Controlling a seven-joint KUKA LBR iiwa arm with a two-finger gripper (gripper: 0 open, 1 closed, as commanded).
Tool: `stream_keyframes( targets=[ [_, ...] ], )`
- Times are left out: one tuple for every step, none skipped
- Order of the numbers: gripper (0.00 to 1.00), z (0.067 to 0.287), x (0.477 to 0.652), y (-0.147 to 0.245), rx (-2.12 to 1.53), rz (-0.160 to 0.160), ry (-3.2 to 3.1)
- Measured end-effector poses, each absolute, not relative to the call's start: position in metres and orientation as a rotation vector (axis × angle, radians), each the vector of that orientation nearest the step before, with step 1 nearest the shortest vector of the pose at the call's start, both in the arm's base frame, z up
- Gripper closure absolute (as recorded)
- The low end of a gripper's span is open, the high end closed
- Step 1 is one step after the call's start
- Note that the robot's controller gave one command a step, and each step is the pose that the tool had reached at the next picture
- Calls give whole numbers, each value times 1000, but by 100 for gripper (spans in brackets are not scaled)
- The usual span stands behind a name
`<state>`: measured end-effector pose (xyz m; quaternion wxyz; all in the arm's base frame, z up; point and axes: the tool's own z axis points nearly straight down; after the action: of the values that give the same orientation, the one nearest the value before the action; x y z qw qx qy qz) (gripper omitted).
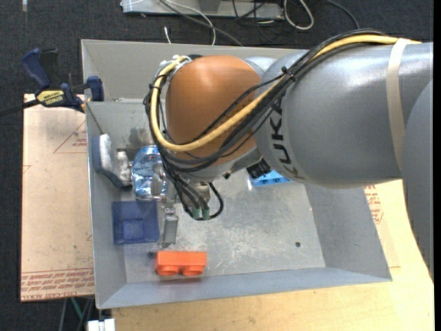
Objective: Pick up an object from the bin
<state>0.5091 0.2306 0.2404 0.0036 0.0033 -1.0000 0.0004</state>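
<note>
**A:** Why is the arm (pixel 337 116) so deep in the grey metal bin (pixel 269 247)?

**B:** I'd judge it's down for a grasp. The fingers (pixel 169 237) stand upright near the floor, just beside the dark blue flat square block (pixel 133 223) on their view-left.

**A:** Wide or narrow?

**B:** Can't tell. They read as one grey bar, with nothing seen between them. The orange two-stud plastic brick (pixel 180 263) lies just below them, and the crumpled blue foil wad (pixel 146 171) is above.

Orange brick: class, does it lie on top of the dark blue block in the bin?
No: the orange brick lies flat on the bin floor, just beside the dark blue block, not on it.
</note>
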Motion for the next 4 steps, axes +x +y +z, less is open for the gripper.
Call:
stream_keyframes(
  targets=[
    [0, 245, 511, 229, 0, -2, -3142],
    [0, 108, 522, 235, -327, -4, -3124],
    [0, 162, 517, 243, -627, -14, -3089],
    [0, 99, 524, 246, -229, 0, -3127]
  ],
)
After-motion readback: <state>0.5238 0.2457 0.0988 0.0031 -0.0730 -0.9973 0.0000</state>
